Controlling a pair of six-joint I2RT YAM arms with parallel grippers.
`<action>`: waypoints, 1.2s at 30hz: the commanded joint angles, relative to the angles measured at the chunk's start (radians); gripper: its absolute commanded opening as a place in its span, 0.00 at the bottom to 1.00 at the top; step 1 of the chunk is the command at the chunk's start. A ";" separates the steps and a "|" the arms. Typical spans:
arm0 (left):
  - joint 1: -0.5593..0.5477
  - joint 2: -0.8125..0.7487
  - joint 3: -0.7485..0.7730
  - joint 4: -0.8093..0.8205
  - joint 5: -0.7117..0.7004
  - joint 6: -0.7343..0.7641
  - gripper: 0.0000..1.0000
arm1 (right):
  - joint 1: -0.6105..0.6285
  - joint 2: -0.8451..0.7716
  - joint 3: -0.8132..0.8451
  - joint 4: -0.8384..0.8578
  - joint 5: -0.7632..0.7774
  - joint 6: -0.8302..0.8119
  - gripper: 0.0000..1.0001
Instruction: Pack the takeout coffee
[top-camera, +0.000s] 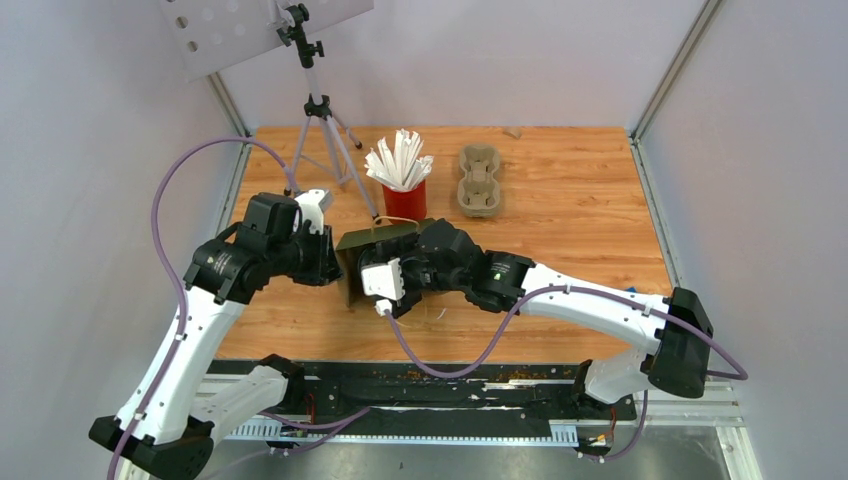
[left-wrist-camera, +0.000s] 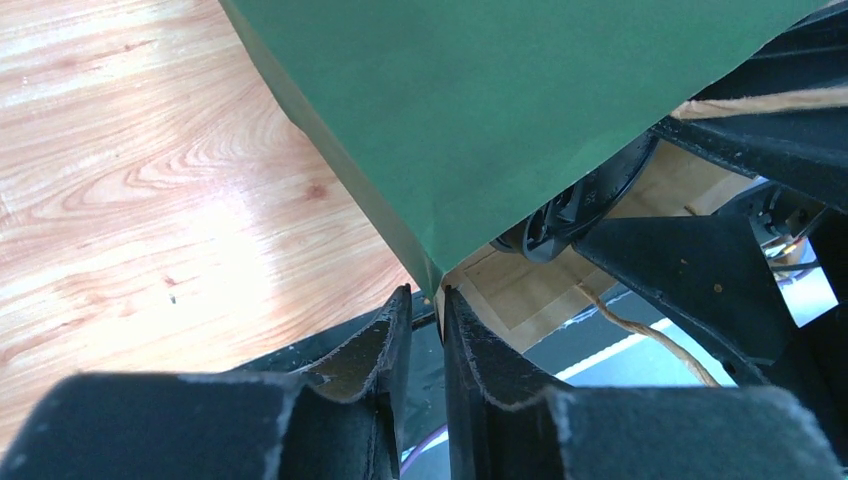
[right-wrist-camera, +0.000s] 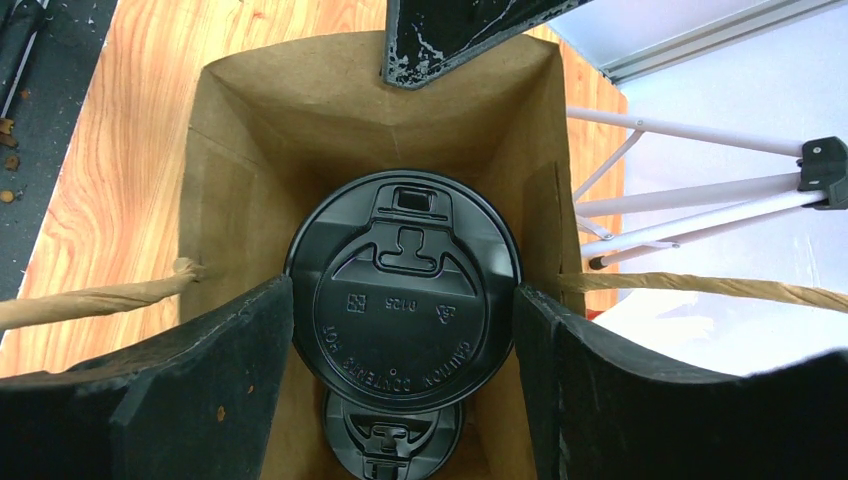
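A green paper bag (top-camera: 375, 243) with a brown inside (right-wrist-camera: 300, 130) stands open at the table's middle. My right gripper (right-wrist-camera: 402, 292) reaches down into it, its fingers against both sides of the black lid of a takeout coffee cup (right-wrist-camera: 402, 250). The second cup's black lid (right-wrist-camera: 393, 440) shows lower in the bag, partly under the first. The white cup bodies are hidden. My left gripper (left-wrist-camera: 427, 295) is slightly open at the bag's rim corner (left-wrist-camera: 436, 275), beside the green outer wall (left-wrist-camera: 500, 110). From above, both grippers meet at the bag, left (top-camera: 335, 262) and right (top-camera: 385, 280).
A red cup of white straws (top-camera: 404, 198) stands just behind the bag. A beige pulp cup tray (top-camera: 479, 180) lies at the back right of it. A camera tripod (top-camera: 322, 120) stands at the back left. The bag's twine handles (right-wrist-camera: 90, 298) stick out sideways.
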 joint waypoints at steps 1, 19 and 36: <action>0.003 -0.023 0.016 0.018 -0.010 -0.042 0.27 | -0.002 0.009 0.010 0.049 -0.041 -0.046 0.70; 0.003 -0.013 -0.008 -0.016 -0.006 -0.097 0.39 | -0.007 0.081 0.034 0.125 -0.050 -0.073 0.70; 0.003 0.004 -0.018 -0.023 -0.027 -0.006 0.00 | -0.024 0.163 0.044 0.168 -0.061 -0.102 0.69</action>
